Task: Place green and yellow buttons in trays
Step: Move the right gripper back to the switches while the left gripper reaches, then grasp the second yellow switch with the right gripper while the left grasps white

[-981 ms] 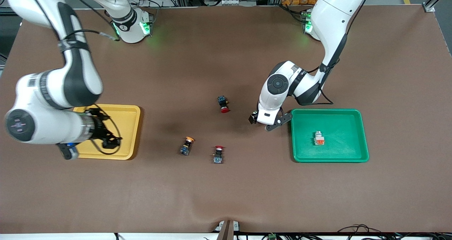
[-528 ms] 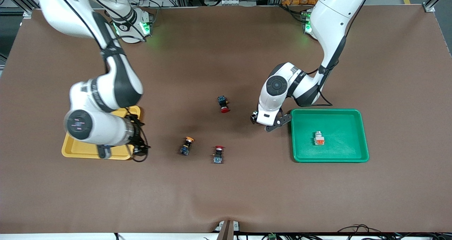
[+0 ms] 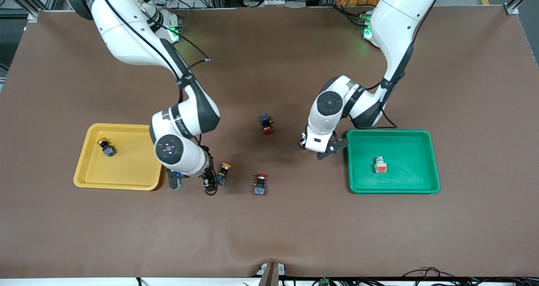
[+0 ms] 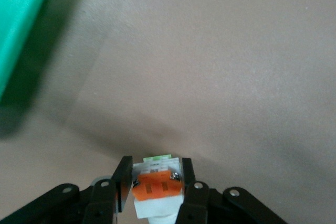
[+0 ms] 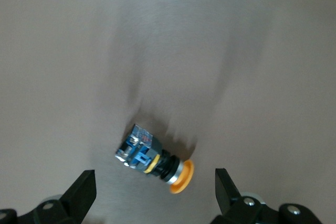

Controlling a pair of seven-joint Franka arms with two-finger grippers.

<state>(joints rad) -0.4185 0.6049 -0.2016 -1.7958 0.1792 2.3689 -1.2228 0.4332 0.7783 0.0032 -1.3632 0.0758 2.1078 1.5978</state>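
Nearest me, my right gripper (image 3: 209, 180) hangs spread wide over a yellow-capped, blue-bodied button (image 3: 222, 174); its twin (image 3: 106, 147) lies in the yellow tray (image 3: 126, 180). My left gripper (image 4: 153, 184) pinches a white, orange-patched button (image 4: 157, 189) beside the green tray (image 3: 412, 138) holding another (image 3: 380, 164).

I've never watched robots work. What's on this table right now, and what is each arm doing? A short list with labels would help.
yellow tray: holds one yellow-capped button
green tray: holds one white-bodied button
left gripper: on the table beside the green tray, fingers shut on a second white button
right gripper: fingers open, over another yellow-capped button on the table
red-capped buttons: two loose on the table, one farther from the front camera, one nearer
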